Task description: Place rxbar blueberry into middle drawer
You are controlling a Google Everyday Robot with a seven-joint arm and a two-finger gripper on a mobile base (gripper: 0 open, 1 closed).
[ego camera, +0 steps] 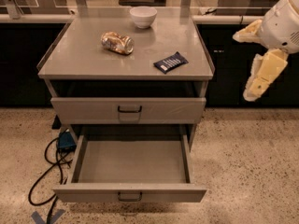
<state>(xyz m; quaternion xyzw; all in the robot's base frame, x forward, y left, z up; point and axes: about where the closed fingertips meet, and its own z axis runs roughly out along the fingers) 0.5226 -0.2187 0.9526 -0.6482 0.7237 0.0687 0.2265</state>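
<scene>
The claw (261, 73), open, hangs clear; bar (170, 62) lies left, drawer (133, 160) lower-left stands open to receive it.

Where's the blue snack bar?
In the camera view, the bar lies on the cabinet top, front right, right of the can. The end effector hangs off to the right, apart.

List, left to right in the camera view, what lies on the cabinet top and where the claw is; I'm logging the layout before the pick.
Shiny tan-and-silver can → white bowl → rxbar blueberry → claw, hanging in the air right of the cabinet, past its edge.
</scene>
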